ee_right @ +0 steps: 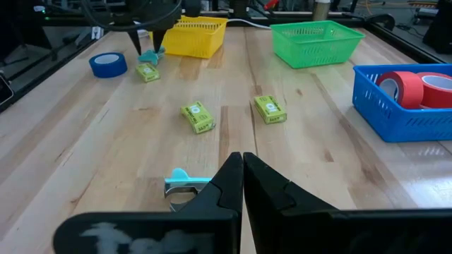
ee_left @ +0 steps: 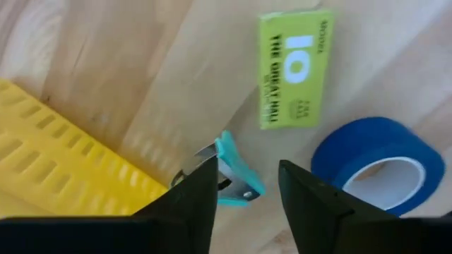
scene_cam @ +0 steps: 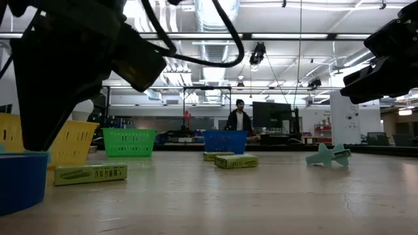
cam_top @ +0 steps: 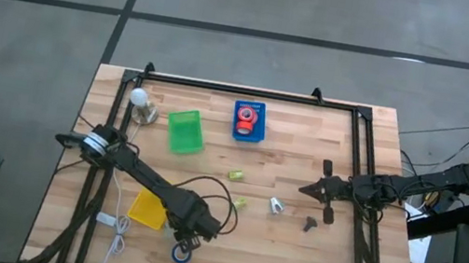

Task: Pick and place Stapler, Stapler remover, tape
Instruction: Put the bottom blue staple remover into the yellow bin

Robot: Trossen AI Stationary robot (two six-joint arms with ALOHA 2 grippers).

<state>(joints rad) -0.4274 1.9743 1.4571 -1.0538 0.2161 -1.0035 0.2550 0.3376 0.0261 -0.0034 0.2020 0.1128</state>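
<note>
Step in hand, as judged: pick-up of a staple remover by the left arm.

1. Left gripper (ee_left: 247,166): positioned at the near left part of the table (cam_top: 291,254), low over the wood. Its fingers stand apart, one on each side of a teal remover (ee_left: 236,180). A gap shows between the remover and one finger, so the grip is not closed. The straddle places the fingers on either side of the remover, ready to pinch on closing.

2. Surroundings of the pick: the yellow bin (ee_left: 63,162) lies just beside the remover on the left. A green staple box (ee_left: 294,67) lies near it, and the blue tape (ee_left: 339,152) lies flat on the table just nearer than the gripper. Risk, as judged: closing may catch the bin edge or nudge the tape roll.

3. Right gripper (ee_right: 242,159): waits over the right part of the table, fingers pressed together and holding nothing. A second remover (ee_right: 182,180) lies on the wood just beside it.

4. Task items: red tape (ee_right: 399,83) rolls are in the blue bin (ee_right: 395,116) at the far middle. The green bin (ee_right: 318,42) stands left of it. Both removers and the blue tape are on the table, outside any bin. No stapler can be identified with certainty
</note>
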